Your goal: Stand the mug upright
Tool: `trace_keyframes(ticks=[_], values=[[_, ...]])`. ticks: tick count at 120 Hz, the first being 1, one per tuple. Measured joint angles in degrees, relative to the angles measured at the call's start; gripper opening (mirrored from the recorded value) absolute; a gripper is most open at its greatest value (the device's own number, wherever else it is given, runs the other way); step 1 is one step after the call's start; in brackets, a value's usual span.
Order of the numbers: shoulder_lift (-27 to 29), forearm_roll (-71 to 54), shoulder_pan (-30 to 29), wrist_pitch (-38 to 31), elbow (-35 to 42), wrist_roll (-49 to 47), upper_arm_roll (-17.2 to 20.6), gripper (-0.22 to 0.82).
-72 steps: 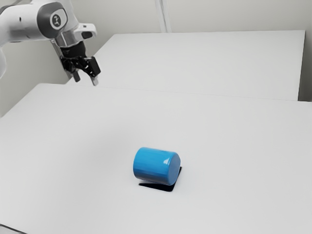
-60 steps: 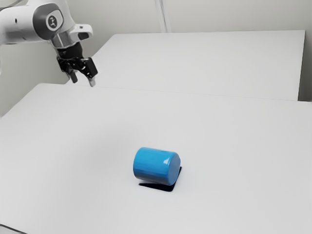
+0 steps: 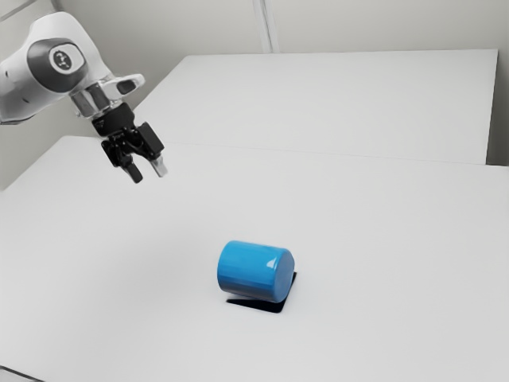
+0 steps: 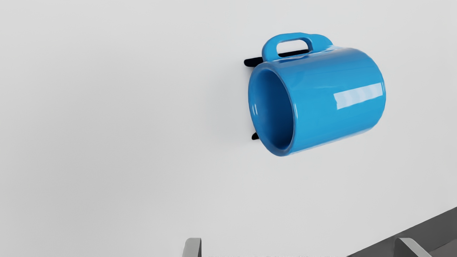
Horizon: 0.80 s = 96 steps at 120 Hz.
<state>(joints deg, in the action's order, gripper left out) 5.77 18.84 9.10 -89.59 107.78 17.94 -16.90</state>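
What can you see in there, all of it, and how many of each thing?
Mug: one, blue, lying on its side on the table
Handle: one, blue, on the mug's side
Shadow: one, black, under the mug
Table: one, white, under everything
Flat surface: one, white, behind the table
Strip: one, pale grey, on the back wall
Thin line: one, dark, near corner at the exterior view's left
Patch: one, dark grey, by a finger; can't tell what
Arm: one, white and grey, exterior view's left
Claw: one, mostly black, open, away from the mug
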Motion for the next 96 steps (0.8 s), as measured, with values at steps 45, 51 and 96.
trace_keyframes(ticks=[45,51,96], values=[[-5.2,13.0,0.9,1.0,5.8,0.9,-1.7,0.58],[-5.4,13.9,1.3,0.1,6.4,1.0,-1.7,0.58],[-8.2,23.3,5.8,-10.9,15.0,2.6,-1.7,0.58]])
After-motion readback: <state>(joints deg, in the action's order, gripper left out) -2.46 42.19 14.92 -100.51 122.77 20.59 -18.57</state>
